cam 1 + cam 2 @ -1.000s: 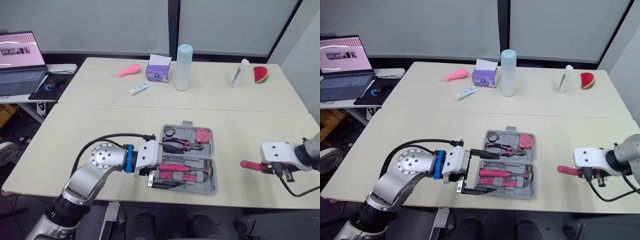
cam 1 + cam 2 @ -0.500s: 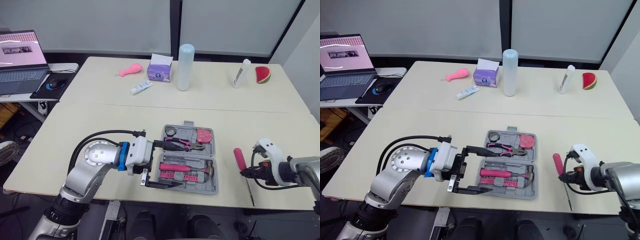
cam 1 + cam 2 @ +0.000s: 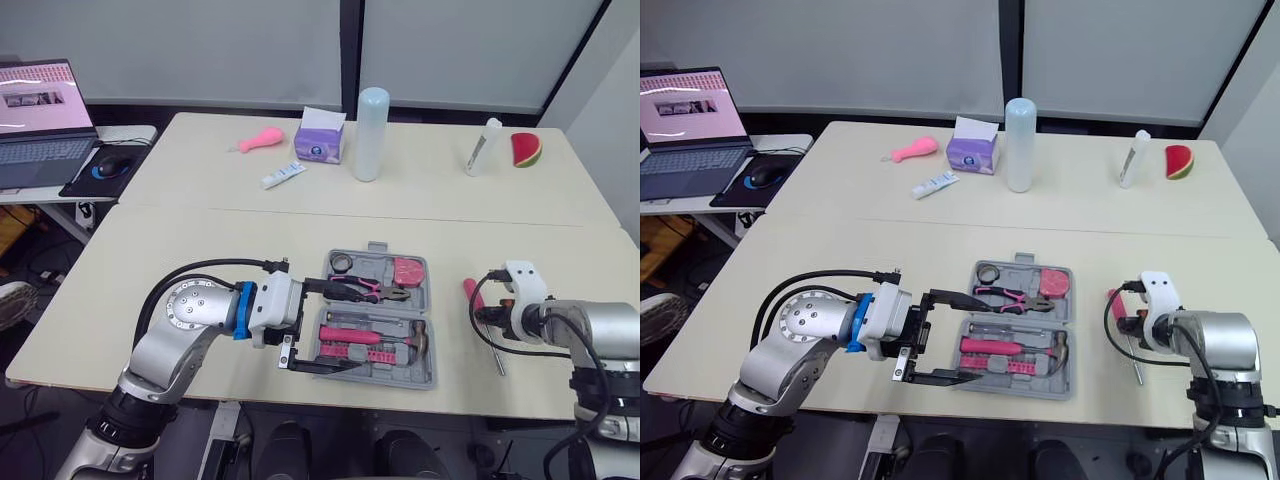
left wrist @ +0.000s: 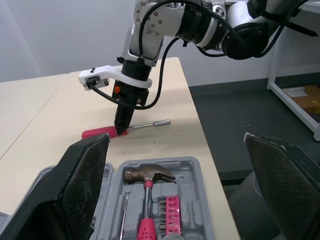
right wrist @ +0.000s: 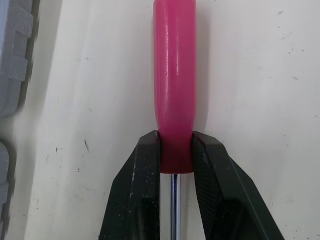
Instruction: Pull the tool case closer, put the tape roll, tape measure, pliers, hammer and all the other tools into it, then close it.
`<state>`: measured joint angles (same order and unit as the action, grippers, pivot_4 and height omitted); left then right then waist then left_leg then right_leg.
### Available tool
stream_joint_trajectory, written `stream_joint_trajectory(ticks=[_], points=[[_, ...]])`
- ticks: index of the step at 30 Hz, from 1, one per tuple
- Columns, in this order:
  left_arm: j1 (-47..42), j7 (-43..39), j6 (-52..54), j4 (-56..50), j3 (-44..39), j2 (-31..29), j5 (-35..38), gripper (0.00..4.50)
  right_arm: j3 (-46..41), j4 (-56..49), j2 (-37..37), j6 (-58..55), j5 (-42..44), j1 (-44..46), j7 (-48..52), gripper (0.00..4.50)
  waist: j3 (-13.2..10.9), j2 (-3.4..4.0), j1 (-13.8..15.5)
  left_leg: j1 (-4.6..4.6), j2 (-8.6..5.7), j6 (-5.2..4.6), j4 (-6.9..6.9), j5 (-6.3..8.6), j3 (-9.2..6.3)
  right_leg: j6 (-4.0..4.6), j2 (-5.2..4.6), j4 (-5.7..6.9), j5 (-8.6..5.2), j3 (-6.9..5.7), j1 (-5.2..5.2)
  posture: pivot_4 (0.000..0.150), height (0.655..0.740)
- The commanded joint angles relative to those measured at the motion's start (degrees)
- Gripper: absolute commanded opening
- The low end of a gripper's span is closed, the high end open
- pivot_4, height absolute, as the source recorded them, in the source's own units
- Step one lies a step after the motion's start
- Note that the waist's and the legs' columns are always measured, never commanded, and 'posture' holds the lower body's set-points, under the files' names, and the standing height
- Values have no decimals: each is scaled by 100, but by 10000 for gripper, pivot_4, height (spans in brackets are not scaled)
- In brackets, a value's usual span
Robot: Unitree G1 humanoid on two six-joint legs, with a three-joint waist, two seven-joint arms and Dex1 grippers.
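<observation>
Right tool (image 5: 175,143) pinches screwdriver (image 5: 174,75) near case (image 3: 429,375) edge; left tool (image 3: 344,328) spread wide

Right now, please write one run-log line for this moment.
left gripper: open at tool case | right gripper: shut on screwdriver, lying on table beside case | case: open

Left claw (image 3: 345,330) spread wide, forearm level; right claw (image 5: 175,150) pinched on screwdriver (image 5: 175,75) handle
</observation>
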<state>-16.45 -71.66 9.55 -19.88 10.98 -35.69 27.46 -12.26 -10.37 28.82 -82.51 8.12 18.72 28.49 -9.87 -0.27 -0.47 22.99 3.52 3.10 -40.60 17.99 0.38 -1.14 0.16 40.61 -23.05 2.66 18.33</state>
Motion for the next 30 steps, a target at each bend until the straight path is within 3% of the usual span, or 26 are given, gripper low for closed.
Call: stream_joint_trajectory(ticks=[1,6,11,18,29,30], points=[[12,43,-88,-119,-46,33,12,45000,-147,-287,-123,326,102,-207,-190,17188,0,0,-3,-1,0,0,0,0,1,0,0,2,0,1,1,1500,7075],[39,37,-73,-120,-109,-16,36,45000,-539,-857,-48,714,333,-492,-170,28448,-1,2,-3,1,-3,0,0,0,1,0,1,2,0,-1,1,1500,7075],[88,60,-71,-129,-129,-40,11,45000,-659,-1836,131,2418,382,-1843,97,42382,-1,2,34,10,-6,0,12,0,-5,-4,1,-17,-2,-3,2,1500,7075],[-8,69,-49,-85,-54,30,-10,45000,-352,-1353,-482,4602,-54,-2577,-494,42382,0,5,-49,0,-5,2,20,-1,0,-3,7,-16,-2,5,1,1500,7075],[-80,58,-39,-64,13,69,-53,45000,-71,-544,-1042,5006,-141,-2473,-1148,42382,0,6,-59,-2,1,4,20,-2,-1,-3,18,-12,-2,7,1,1500,7075],[-73,58,-36,-72,12,65,-57,45000,-84,-535,-1087,4974,-116,-2466,-1193,40726,0,7,-59,-2,1,4,20,-2,-1,-3,18,-11,-2,6,1,1500,7075]])
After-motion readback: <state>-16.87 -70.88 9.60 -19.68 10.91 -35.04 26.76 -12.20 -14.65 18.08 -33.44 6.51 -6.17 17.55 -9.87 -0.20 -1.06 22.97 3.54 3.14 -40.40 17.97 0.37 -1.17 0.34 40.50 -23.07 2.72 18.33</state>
